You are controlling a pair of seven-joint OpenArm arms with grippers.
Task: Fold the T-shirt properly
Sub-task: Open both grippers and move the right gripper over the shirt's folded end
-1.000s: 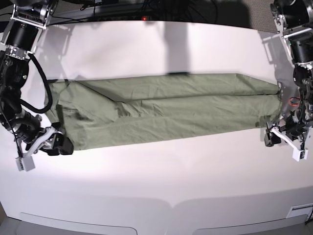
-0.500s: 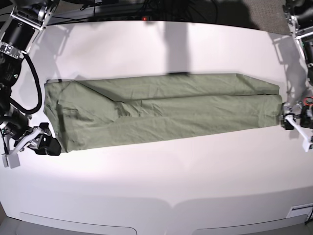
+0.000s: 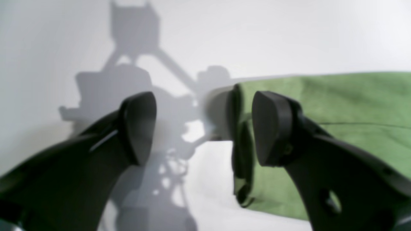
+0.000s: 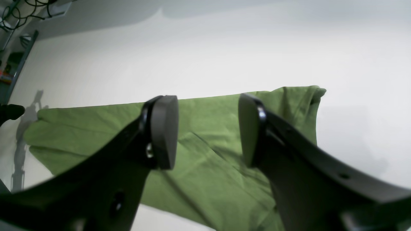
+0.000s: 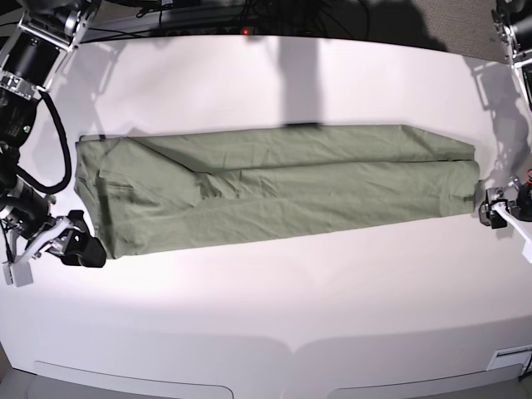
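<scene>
- Base view shows the T-shirt (image 5: pixel 274 187) lying flat on the white bench (image 5: pixel 274 316) as a long narrow band, both sides already folded in toward the middle.
- Its long axis runs across the bench from one arm to the other, tilted slightly; the wider end with the tucked sleeve lies toward the right gripper (image 5: pixel 51 249), the narrower end toward the left gripper (image 5: pixel 499 209).
- Left gripper (image 3: pixel 202 128): fingers (image 3: pixel 271 128) spread wide and empty, one pad over the shirt's end edge, the other over bare bench.
- Right gripper (image 4: pixel 207 131): fingers (image 4: pixel 163 131) apart, nothing between them, hovering above the cloth (image 4: pixel 199 150).
- Risks, as I judge them: pinching only the top layer at either end would let the folded-in sides fall open when lifted.
- Uneven lifting by the two arms could skew the band and leave a crooked crease.
- A pad dragged along the soft, wrinkled fabric might bunch it.
</scene>
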